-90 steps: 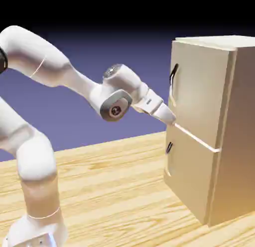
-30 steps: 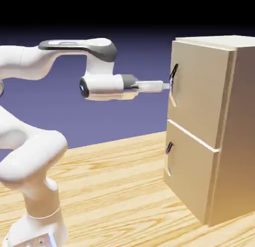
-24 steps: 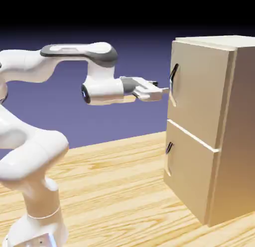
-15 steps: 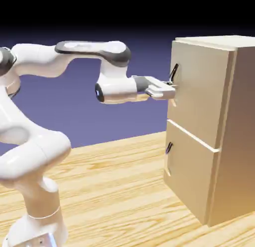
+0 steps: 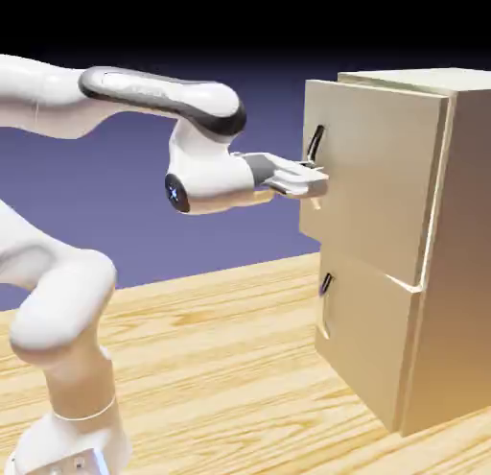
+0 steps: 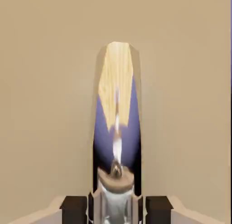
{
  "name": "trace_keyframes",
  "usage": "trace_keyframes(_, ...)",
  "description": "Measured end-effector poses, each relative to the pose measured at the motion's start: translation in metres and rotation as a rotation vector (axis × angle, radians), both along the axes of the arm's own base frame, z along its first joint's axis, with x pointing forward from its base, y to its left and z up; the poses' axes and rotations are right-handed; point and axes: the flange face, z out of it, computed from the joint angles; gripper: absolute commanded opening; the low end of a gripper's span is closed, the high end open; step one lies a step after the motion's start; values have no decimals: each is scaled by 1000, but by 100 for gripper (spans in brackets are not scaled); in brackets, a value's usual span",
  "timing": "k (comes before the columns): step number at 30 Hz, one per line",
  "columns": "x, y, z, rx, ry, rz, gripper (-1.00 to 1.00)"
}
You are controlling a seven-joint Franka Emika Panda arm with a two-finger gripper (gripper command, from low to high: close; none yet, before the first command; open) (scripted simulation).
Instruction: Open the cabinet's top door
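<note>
Here I am watching the white arm [image 5: 115, 94] reaching level across the upper middle of the exterior frame, its claw [image 5: 316, 178] closed tight on the dark handle [image 5: 314, 147] of the top door [image 5: 379, 176]. That door is standing ajar at the upper right of the frame, its handle edge swung out from the front of the cabinet [image 5: 460, 243] toward the arm, while its far edge is staying against the cabinet's body. The lower door [image 5: 369, 348] is sitting flush below it, its own small handle [image 5: 325, 284] untouched. The cabinet is resting on the wooden table [image 5: 221, 368], filling the right side of the frame.

In the hand view, the beige door panel [image 6: 45, 83] is filling nearly everything. The shiny handle [image 6: 117, 128] is rising from bottom centre, mirroring wood grain and blue-violet backdrop, pinched between the two dark finger pads [image 6: 74, 208] at the bottom edge.
</note>
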Motion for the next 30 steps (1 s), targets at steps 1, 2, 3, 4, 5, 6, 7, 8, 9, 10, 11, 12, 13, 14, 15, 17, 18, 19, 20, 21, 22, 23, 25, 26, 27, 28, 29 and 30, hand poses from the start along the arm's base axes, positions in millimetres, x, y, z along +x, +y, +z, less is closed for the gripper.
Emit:
trace_keyframes(1, -4, -4, 0, 0, 0, 21, -100)
trace_keyframes(2, -8, -8, 0, 0, 0, 42, -100)
trace_keyframes(3, -12, -12, 0, 0, 0, 63, -100)
trace_keyframes(4, -16, -17, 0, 0, 0, 83, -100)
trace_keyframes(5, -20, -21, 0, 0, 0, 104, -100)
trace_keyframes(6, -23, -25, 0, 0, 0, 124, -100)
trace_keyframes(7, -27, -30, 0, 0, 0, 144, -100)
trace_keyframes(8, -30, -34, 0, -1, 0, 164, -100)
trace_keyframes(9, -33, -39, 0, -1, 0, 184, -100)
trace_keyframes(10, -36, -43, 0, -1, 0, 203, -100)
trace_keyframes(11, -39, -48, 0, -1, 0, 223, -100)
trace_keyframes(12, -42, -52, 0, 0, 0, 243, -100)
trace_keyframes(13, -45, -57, 0, 0, 0, 262, -100)
trace_keyframes(14, -48, -62, 0, 0, 0, 282, -100)
trace_keyframes(15, -51, -67, 0, 0, 0, 302, -100)
trace_keyframes(17, -56, -77, 0, 1, -1, 342, -100)
trace_keyframes(18, -59, -82, 0, 1, -1, 363, -100)
trace_keyframes(19, -61, -87, 0, 1, -1, 384, -100)
trace_keyframes(20, -63, -93, 0, 1, -1, 406, -100)
trace_keyframes(21, -66, -98, 0, 1, -1, 428, -100)
trace_keyframes(22, -68, -104, 0, 1, -1, 451, -100)
trace_keyframes(23, -70, -111, 0, 1, -1, 474, -100)
trace_keyframes(25, -74, -124, 0, 1, -1, 524, -100)
trace_keyframes(26, -76, -131, 0, 1, -1, 551, -100)
trace_keyframes(27, -78, -139, 0, 1, -1, 579, -100)
trace_keyframes(28, -80, -146, 0, 1, 0, 607, -100)
trace_keyframes(29, -81, -154, 0, 1, 0, 636, -100)
trace_keyframes(30, -82, -162, 0, 1, 0, 665, -100)
